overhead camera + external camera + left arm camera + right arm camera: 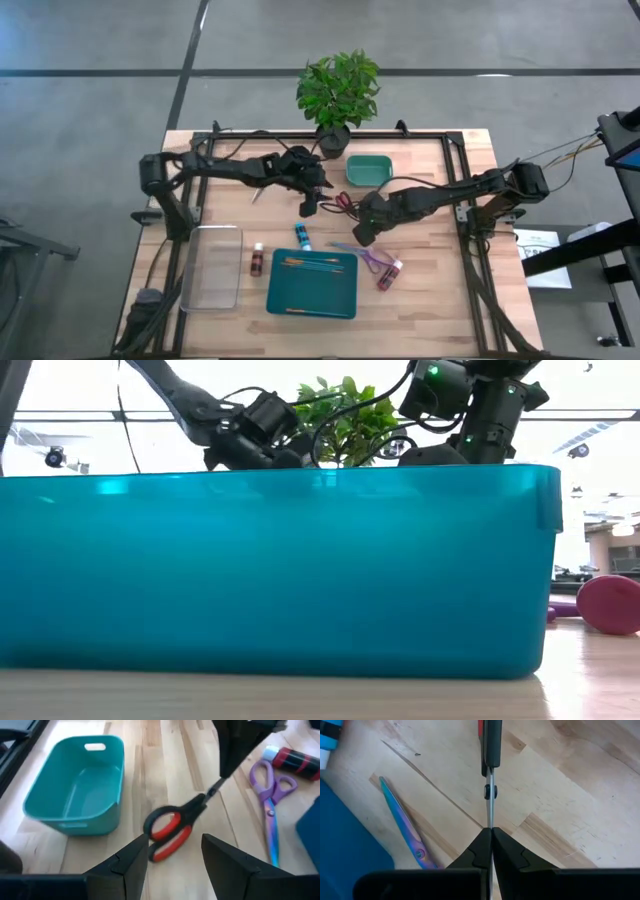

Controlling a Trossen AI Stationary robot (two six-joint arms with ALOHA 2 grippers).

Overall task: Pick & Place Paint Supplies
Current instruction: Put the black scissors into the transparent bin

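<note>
So nearest the front edge of the pale wooden table [430, 300] sits the flat rectangular teal plastic tray [312, 300], and a few thin orange-handled brushes [310, 263] already lie inside it, a couple near the far rim and what looks like another by the near rim. Left of it is a clear plastic lidded box [212, 266], looks like nothing in it as far as I can tell. Still out on the wood: a small dark red paint bottle with a white cap [258, 261] just beside the tray's left side, a blue paint bottle with a white cap [302, 237] lying just past the far rim, and another dark red bottle [389, 272] off the right side, right by the purple-handled scissors with iridescent blades [362, 256]. So I'd call it early, brushes in, bottles all left to go. Further back, the right gripper [490, 836] has its fingers clamped tight on the blade of the red-and-black-handled scissors [167, 827], holding them tip-first with the handles out toward the left gripper. The left gripper [175, 851] hovers right over those handles with its fingers spread apart, nothing in them, looks to me like it's lining up to take them. Behind that there's a small teal plastic bin [369, 170] and a potted green plant [338, 92] at the far edge.
</note>
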